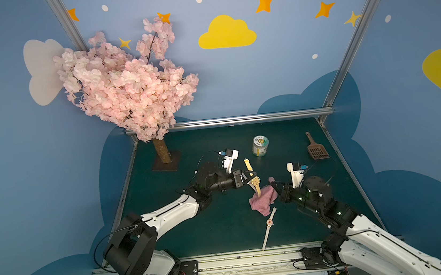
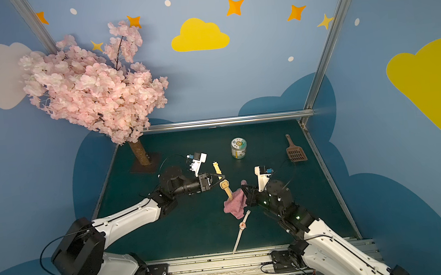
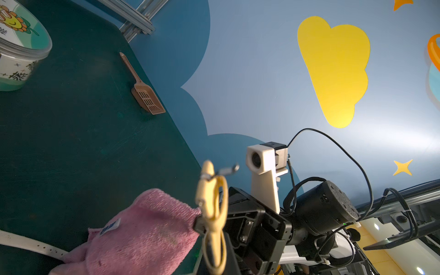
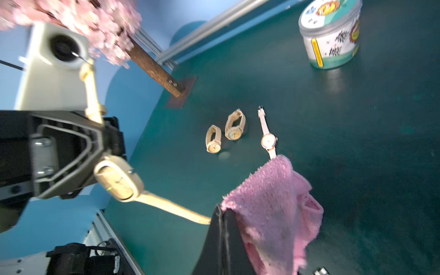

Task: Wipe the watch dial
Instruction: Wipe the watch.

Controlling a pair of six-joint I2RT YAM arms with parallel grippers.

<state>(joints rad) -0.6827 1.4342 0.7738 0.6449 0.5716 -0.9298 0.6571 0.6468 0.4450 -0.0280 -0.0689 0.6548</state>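
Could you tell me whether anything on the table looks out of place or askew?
Nothing looks spilled or damaged. Only the tan watch, pinched in the left pincer, hangs tilted, its lower strap end at the pink cloth held by the right pincer.

Open dark green table mat (image 1: pixel 223 227) lower centre in a top view, between the two arms, broken only by a slim white-strapped watch (image 1: pixel 270 226) lying flat at its right. Farther up the frame, a round lidded plastic tub (image 1: pixel 260 146) and a brown slotted plastic scoop (image 1: pixel 316 147) stand centre and right. A pink artificial blossom tree (image 1: pixel 128 92) overhangs the mat's upper-left corner.
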